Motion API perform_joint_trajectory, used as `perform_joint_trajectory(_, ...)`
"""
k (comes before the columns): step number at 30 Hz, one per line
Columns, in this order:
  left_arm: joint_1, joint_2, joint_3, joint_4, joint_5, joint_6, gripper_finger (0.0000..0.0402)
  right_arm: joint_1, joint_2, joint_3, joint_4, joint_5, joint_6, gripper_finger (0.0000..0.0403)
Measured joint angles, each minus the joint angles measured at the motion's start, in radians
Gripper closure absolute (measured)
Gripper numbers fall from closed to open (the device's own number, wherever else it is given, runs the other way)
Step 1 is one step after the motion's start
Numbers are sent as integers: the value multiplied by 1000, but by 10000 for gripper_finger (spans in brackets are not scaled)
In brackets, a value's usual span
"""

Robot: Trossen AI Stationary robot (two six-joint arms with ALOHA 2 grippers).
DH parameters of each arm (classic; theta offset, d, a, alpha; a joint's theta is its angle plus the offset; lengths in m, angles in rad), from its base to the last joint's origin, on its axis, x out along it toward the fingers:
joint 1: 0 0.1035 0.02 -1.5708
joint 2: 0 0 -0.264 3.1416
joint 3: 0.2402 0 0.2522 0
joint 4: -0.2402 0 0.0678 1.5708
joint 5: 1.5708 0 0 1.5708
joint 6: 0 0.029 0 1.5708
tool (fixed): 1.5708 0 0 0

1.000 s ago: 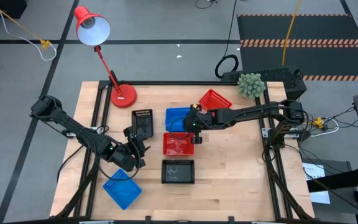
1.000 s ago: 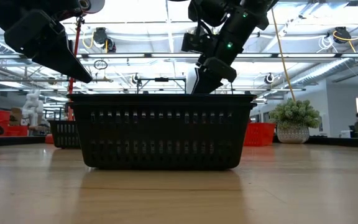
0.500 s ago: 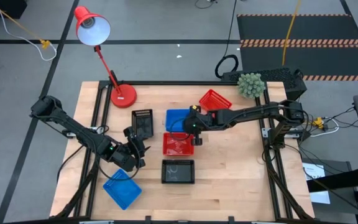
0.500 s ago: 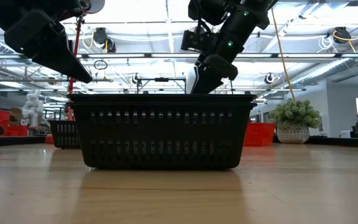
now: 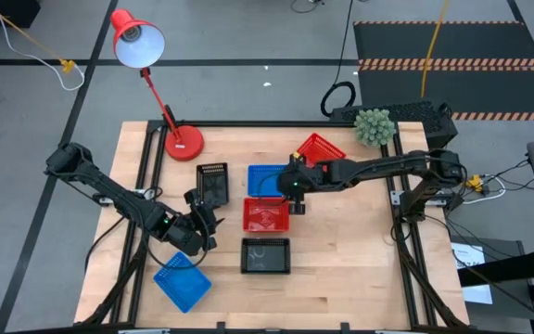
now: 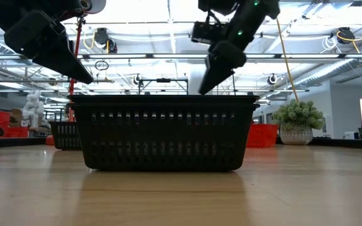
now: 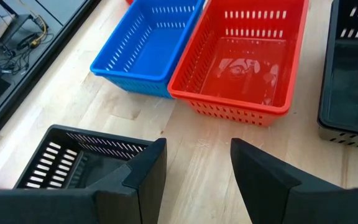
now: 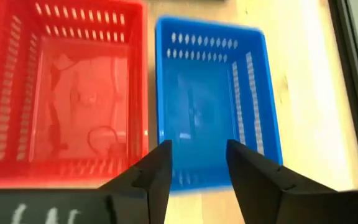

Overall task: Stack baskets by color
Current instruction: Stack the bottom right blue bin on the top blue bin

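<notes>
Right arm has drawn back to the right and lifted off the blue basket; left arm has not moved.

The right gripper [image 5: 294, 186] now hovers over the right edge of the blue basket [image 5: 266, 179] at the desk's [image 5: 360, 260] centre, jaws parted and empty. A red basket [image 5: 265, 215] sits touching the blue one's near side, another red basket [image 5: 320, 148] lies tilted far right, a black basket [image 5: 265, 255] sits nearer, a second black basket [image 5: 212, 183] left of centre, and a second blue basket [image 5: 182, 281] near left. The left gripper [image 5: 202, 223] waits beside the left black basket, jaws apart, holding nothing.
</notes>
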Motion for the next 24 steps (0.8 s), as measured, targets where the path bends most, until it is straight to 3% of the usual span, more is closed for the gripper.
perform_joint_trajectory(5, 0, 0, 0, 0, 0, 0, 220, -8, -43, -3, -124, 1, 66, 287)
perform_joint_trajectory(16, 1, 0, 0, 10, 0, -8, 220, -94, -43, -209, 31, -43, 50, 396)
perform_joint_trajectory(24, 21, 0, 0, 11, 0, 0, 220, -144, -43, -263, 186, -111, 29, 397)
